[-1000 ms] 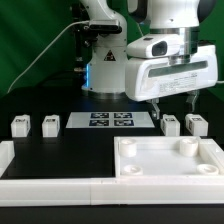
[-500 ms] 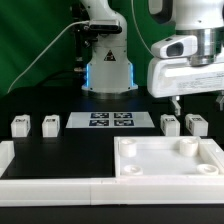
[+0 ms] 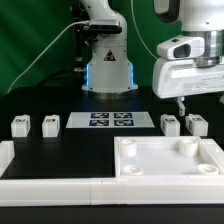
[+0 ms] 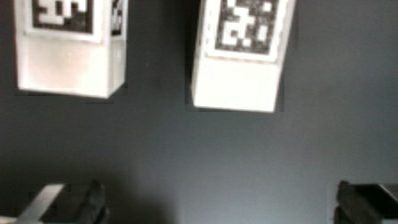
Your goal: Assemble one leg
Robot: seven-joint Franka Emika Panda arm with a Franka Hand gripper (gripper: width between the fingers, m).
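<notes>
On the dark tabletop (image 3: 60, 150), two legs (image 3: 18, 125) stand at the exterior view's left, the marker board (image 3: 109, 121) lies mid-row, and two more legs (image 3: 170, 124) stand to its right, behind the tray (image 3: 168, 176). Behind those hangs the gripper (image 4: 214, 203), fingers wide apart, touching neither.

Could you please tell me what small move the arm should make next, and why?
Probably a short approach: the gripper hangs behind the leg at the exterior view's far right, its fingers open and empty, so bringing them around that leg seems the sensible step before closing.
</notes>
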